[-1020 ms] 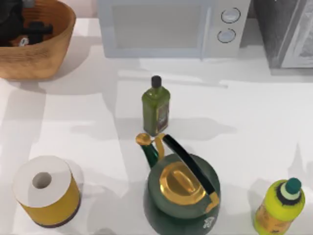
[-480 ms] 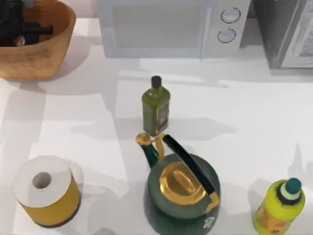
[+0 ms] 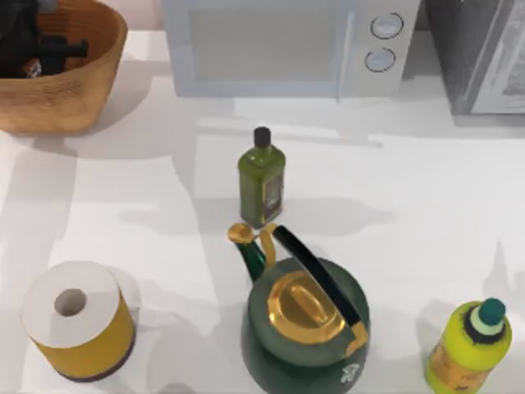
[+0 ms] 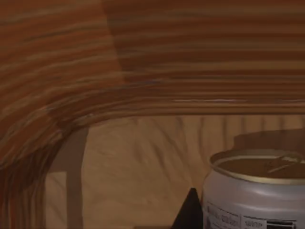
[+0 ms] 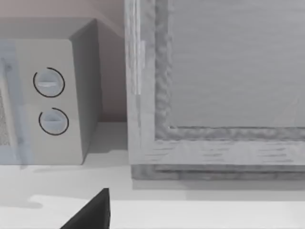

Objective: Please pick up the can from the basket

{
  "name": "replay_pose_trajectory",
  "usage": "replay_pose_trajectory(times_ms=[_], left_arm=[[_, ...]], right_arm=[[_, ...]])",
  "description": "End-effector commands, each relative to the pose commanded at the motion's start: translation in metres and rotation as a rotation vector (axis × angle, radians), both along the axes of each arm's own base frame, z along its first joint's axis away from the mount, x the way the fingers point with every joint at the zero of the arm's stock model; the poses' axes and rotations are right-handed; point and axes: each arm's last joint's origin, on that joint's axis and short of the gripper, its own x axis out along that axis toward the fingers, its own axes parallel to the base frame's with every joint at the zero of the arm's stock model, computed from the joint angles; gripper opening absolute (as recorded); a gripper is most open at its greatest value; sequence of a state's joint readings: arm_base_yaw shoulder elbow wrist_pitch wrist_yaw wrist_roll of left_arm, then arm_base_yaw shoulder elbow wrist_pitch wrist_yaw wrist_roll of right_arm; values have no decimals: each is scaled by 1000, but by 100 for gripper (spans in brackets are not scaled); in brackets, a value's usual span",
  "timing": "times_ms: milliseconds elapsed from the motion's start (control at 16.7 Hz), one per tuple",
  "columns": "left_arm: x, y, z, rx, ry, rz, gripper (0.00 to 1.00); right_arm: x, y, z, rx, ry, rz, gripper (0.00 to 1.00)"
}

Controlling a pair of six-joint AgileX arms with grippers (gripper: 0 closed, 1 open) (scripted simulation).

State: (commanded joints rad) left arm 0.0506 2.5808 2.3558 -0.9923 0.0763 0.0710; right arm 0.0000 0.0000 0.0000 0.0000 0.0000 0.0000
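From above, my left claw (image 3: 41, 53) is down inside the basket (image 3: 82, 90) at the bench's far left corner; I cannot tell whether it is clenched. My left wrist view brings out the can (image 4: 255, 191) standing upright on the basket floor near the ribbed wall, beside a dark fingertip (image 4: 189, 212). My right wrist view faces the microwave (image 5: 47, 95) and a grey panel (image 5: 214, 86) over the white bench (image 3: 410, 189).
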Motion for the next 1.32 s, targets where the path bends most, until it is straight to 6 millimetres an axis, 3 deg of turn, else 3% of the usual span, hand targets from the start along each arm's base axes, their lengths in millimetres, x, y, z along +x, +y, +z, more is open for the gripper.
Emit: replay_pose_trajectory(times_ms=[180, 420, 600, 720, 840, 960, 1080, 1200, 1320], left_arm=[[-9, -3, 22, 5, -57, 1, 0], [-47, -8, 80, 14, -189, 6, 0], [-104, -14, 134, 20, -326, 10, 0], [-158, -18, 163, 23, -427, 12, 0], [-220, -22, 179, 25, -533, 14, 0], [-283, -25, 177, 27, -641, 16, 0], [-338, -28, 157, 29, -748, 19, 0], [-380, -30, 126, 30, -852, 22, 0], [-406, -32, 90, 29, -946, 27, 0]], right_arm=[[0, 0, 0, 0, 0, 0, 100], [0, 0, 0, 0, 0, 0, 100], [0, 0, 0, 0, 0, 0, 100], [0, 0, 0, 0, 0, 0, 100], [0, 0, 0, 0, 0, 0, 100], [0, 0, 0, 0, 0, 0, 100], [0, 0, 0, 0, 0, 0, 100], [0, 0, 0, 0, 0, 0, 100], [0, 0, 0, 0, 0, 0, 100]])
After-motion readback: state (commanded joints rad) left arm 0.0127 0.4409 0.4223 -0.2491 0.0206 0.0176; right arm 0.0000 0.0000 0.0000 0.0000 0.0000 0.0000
